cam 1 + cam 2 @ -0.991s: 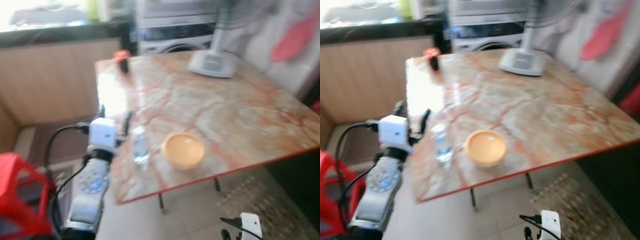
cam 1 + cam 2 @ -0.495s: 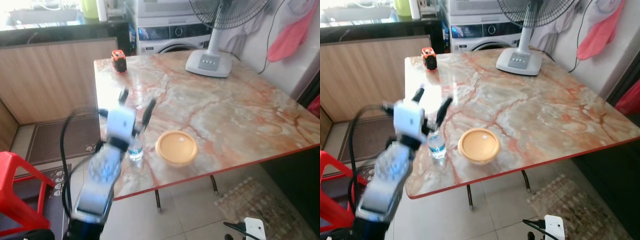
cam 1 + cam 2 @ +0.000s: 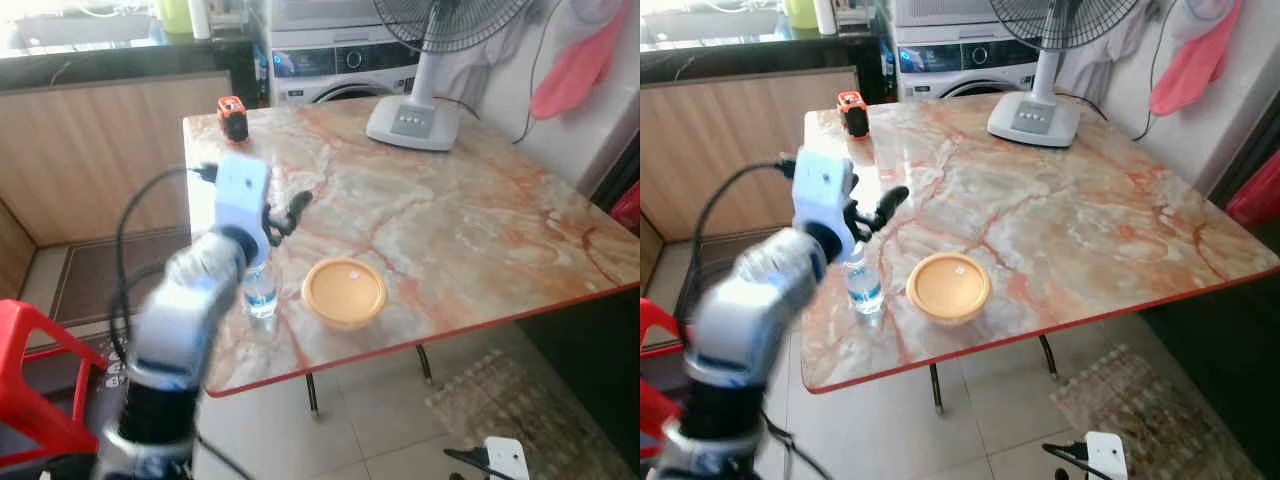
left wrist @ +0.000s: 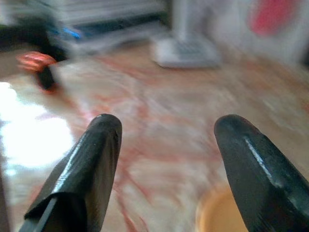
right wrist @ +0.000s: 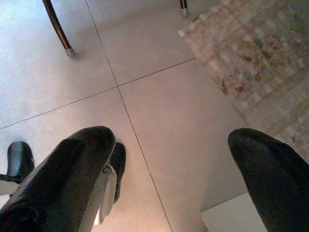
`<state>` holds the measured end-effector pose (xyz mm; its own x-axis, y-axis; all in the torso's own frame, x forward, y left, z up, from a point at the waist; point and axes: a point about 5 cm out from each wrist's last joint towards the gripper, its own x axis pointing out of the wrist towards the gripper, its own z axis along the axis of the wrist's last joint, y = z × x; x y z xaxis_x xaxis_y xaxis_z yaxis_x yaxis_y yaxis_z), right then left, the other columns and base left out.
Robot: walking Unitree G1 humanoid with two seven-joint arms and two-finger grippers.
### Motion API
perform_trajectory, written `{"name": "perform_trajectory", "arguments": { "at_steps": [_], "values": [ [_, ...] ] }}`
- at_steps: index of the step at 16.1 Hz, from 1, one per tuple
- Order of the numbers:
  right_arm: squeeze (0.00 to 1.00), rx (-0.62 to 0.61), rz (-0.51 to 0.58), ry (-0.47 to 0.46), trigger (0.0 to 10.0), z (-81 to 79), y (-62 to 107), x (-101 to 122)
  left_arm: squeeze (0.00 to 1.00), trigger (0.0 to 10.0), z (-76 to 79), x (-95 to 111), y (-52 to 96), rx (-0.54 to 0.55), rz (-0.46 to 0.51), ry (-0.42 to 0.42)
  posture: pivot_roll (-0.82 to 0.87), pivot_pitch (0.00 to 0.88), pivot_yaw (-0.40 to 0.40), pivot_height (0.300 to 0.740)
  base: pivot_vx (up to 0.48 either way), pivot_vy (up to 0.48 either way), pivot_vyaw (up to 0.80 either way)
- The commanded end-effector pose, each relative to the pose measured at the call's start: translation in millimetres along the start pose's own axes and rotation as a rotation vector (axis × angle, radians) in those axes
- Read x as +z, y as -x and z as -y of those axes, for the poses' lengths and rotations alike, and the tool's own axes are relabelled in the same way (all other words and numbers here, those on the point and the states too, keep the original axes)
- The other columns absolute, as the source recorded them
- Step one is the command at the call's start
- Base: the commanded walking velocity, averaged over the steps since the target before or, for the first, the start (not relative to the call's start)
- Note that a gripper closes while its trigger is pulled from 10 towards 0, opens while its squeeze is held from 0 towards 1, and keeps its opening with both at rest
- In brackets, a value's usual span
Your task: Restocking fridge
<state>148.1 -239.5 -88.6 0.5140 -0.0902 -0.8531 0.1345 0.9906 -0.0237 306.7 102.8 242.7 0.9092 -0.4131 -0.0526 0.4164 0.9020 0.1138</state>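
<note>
Left pincer (image 3: 270, 215): had risen since earlier, fingers spread wide, empty, over the surface (image 3: 450, 210); water bottle (image 3: 261, 292) just below, yellow bowl (image 3: 344, 292) beside it.

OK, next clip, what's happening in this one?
The robot stands at a marble-topped table with its left gripper raised above a small water bottle near the table's front edge, fingers open and not touching it. A yellow bowl sits just beside the bottle. A fan and a small orange and black object stand at the far side. The right gripper hangs open above the tiled floor.
</note>
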Motion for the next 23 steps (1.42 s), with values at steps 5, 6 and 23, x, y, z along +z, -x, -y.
{"name": "perform_trajectory", "arguments": {
  "at_steps": [5,6,23],
  "values": [
    [0.0,-0.01,-0.006,0.008,10.0,3.1,0.3,1,0.0,10.0,6.5,-5,8.1,-0.101,-0.208,-0.086,0.12,0.0,-0.043,0.74,0.0,0.0,0.0],
    [0.0,-0.011,-0.01,0.013,10.0,3.4,0.3,0,0.0,10.0,-5.9,-6,13.2,-0.052,-0.259,-0.171,0.13,0.0,-0.044,0.74,0.0,0.0,0.0],
    [0.0,-0.011,-0.015,0.051,10.0,7.1,0.8,2,0.0,10.0,-32.7,-22,18.5,-0.04,-0.288,-0.015,0.12,0.0,-0.06,0.74,0.0,0.0,0.0]
  ]
}}
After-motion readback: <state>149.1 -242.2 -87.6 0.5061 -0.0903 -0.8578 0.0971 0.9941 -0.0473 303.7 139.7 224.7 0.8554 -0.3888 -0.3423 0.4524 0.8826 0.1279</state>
